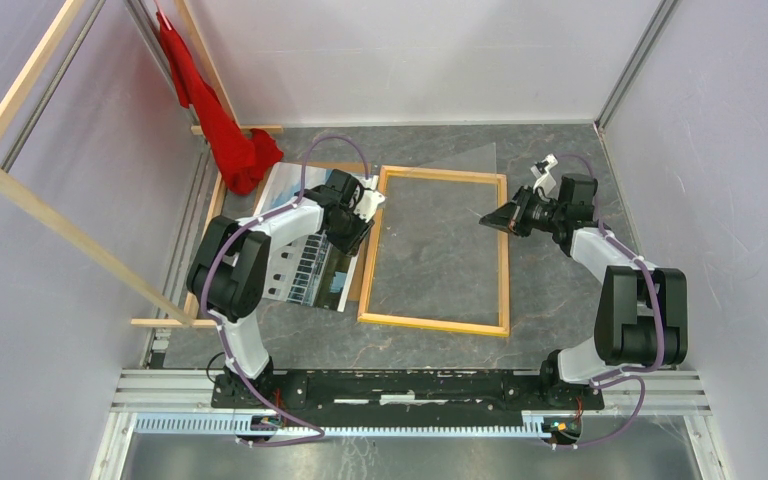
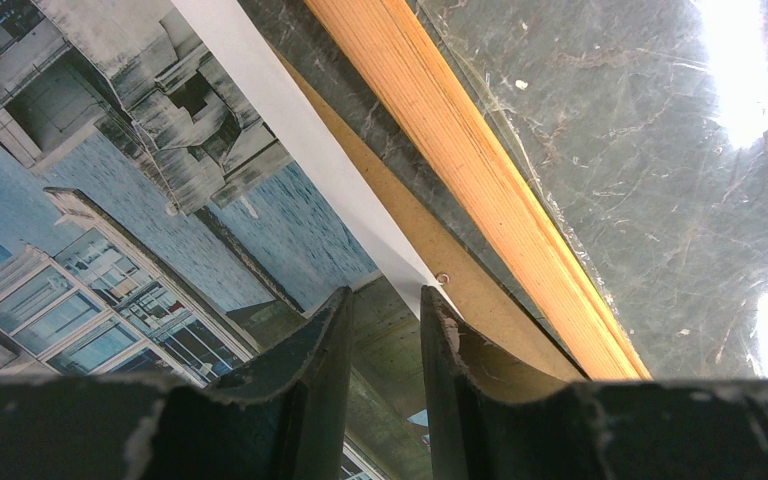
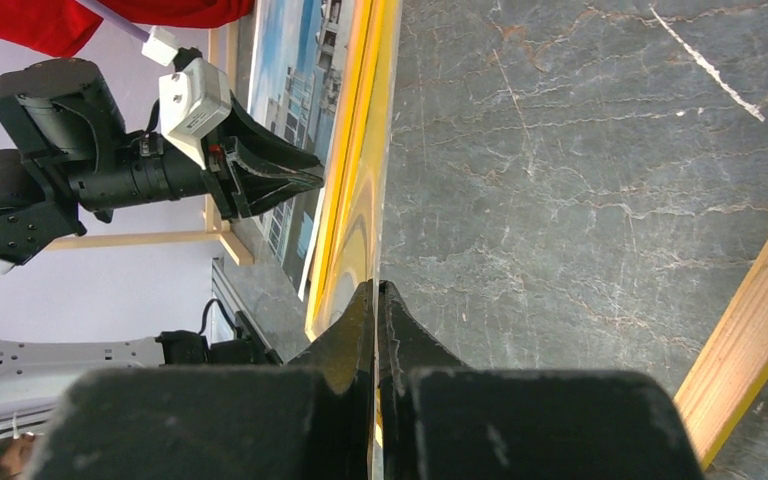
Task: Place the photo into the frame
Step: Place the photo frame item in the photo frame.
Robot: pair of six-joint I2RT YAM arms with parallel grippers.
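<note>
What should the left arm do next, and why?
Probably close the left gripper on the photo. Its jaws stand apart right at the photo's edge, and the photo lies beside the frame, not in it yet.

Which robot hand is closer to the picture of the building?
Left. The left gripper hovers right above the photo at its edge; the right gripper is across the frame, pinching the clear sheet.

No legible text anywhere, no brand, no number — the photo (image 2: pixel 110 200) bears building facades, no lettering
</note>
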